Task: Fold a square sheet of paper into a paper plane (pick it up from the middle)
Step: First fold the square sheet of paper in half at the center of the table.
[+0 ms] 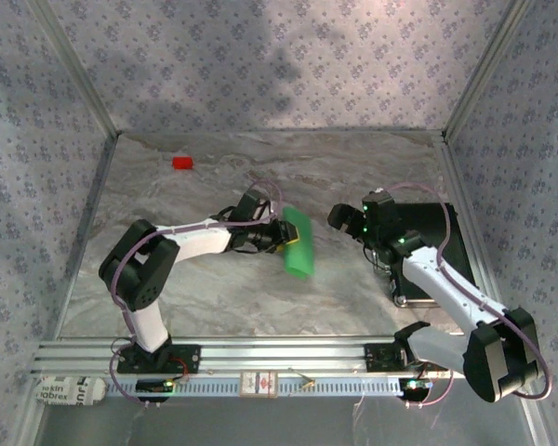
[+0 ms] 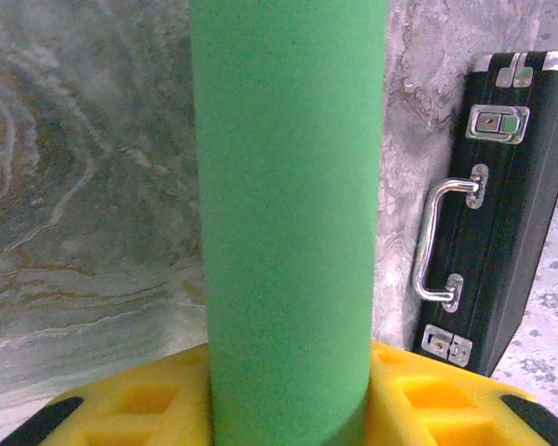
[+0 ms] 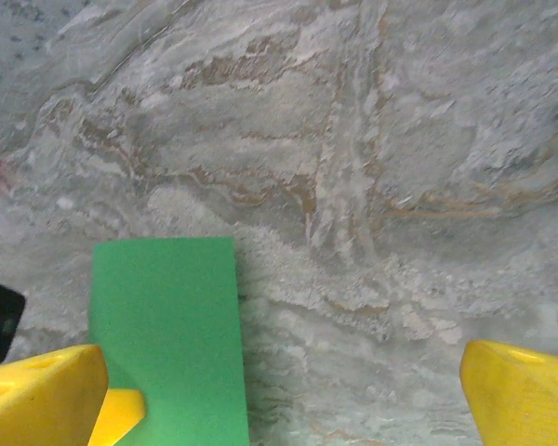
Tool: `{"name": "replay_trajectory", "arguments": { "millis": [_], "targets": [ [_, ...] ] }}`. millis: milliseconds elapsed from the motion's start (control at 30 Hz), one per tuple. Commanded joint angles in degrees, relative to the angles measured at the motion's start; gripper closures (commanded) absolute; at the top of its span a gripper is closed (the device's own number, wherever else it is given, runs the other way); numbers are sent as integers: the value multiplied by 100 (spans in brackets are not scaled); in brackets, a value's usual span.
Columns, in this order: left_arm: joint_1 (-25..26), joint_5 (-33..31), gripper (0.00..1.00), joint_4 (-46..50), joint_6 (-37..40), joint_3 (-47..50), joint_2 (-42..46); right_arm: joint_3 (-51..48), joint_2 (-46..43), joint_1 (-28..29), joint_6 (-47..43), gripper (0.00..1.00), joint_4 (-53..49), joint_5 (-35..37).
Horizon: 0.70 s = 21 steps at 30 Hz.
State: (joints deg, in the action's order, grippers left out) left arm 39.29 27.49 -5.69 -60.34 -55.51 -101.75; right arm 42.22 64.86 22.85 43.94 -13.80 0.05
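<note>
Green paper (image 1: 297, 243) near mid-table, folded into a long narrow strip, slanting from far to near. Clamped along its left edge by the left gripper (image 1: 275, 234), with yellow fingers (image 2: 428, 409) pressed on both sides of it in the left wrist view and the strip running straight up the middle there. Lifted or resting on the table: cannot tell.

Just right of the paper and apart from it, the right gripper (image 1: 342, 221), spread wide and holding nothing. From the right wrist, yellow fingertips (image 3: 37, 390) far apart at the lower corners, with the paper low and to the left between them, over the grey marbled table (image 1: 214, 297).

By the right wall, partly under the right arm, a black case (image 1: 446, 232) with a metal handle (image 2: 437, 242) and latches. Far left on the table, well apart from everything else, a small red block (image 1: 182, 163).
</note>
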Motion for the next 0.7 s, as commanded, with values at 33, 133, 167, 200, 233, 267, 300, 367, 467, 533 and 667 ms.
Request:
{"name": "replay_trajectory", "arguments": {
  "millis": [33,133,167,200,233,267,300,367,467,533,667],
  "targets": [
    [-98,51,62,-693,-313,322,48,-16,176,-61,-67,1,453,-921],
    [-132,-86,62,-540,-204,419,37,-12,305,-54,-149,3,638,-1285],
    [-134,-136,62,-486,-169,433,33,-14,339,-52,-164,3,704,-1373],
    [-137,-208,62,-388,-125,452,33,-4,379,-33,-162,4,725,-1428],
    [-129,-272,62,-287,-59,458,24,24,431,-11,-166,4,655,-1402],
    [-139,-330,61,-178,-1,458,18,92,499,0,-150,5,475,-1330],
    [-133,-423,60,-14,81,440,13,201,620,-8,-169,6,217,-1266],
    [-137,-542,59,210,221,406,-2,312,801,-9,-247,7,22,-1318],
    [-134,-658,57,497,383,305,-19,279,903,22,-158,8,130,-1442],
    [-127,-788,55,856,560,164,-30,288,935,37,-116,8,136,-1430],
    [-120,-1064,48,1337,850,30,78,334,965,57,-131,8,103,-1423]
  ]
}}
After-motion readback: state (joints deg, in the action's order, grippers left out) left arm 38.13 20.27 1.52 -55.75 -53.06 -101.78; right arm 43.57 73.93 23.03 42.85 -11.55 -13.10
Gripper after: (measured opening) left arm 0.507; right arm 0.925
